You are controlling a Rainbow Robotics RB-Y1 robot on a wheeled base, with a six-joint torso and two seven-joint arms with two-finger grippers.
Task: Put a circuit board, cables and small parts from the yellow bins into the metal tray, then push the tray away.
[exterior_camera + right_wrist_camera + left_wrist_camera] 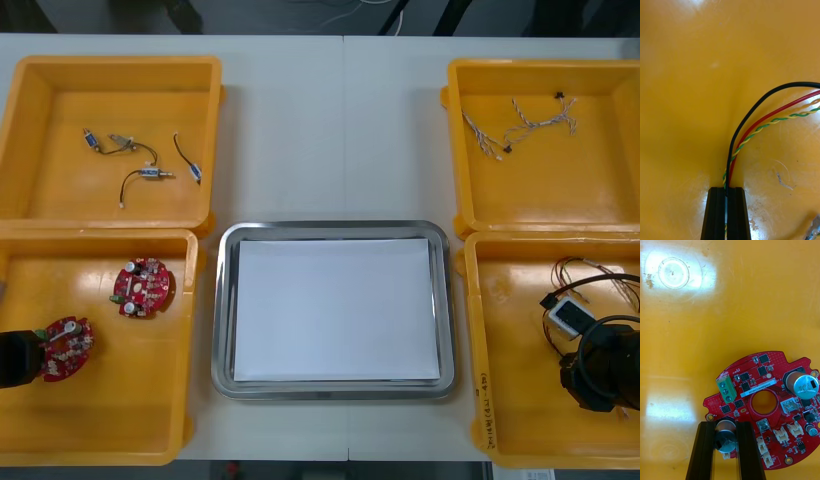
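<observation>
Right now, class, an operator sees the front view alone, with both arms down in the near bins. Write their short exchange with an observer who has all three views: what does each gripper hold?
Operator: Is the nearer circuit board actually gripped?
Observer: Yes. The left gripper is shut on a silver cylinder that stands on the board near its edge.
Operator: And the other arm?
Observer: The right gripper is shut on three cables at once: one black, one red, one twisted green and yellow.
</observation>
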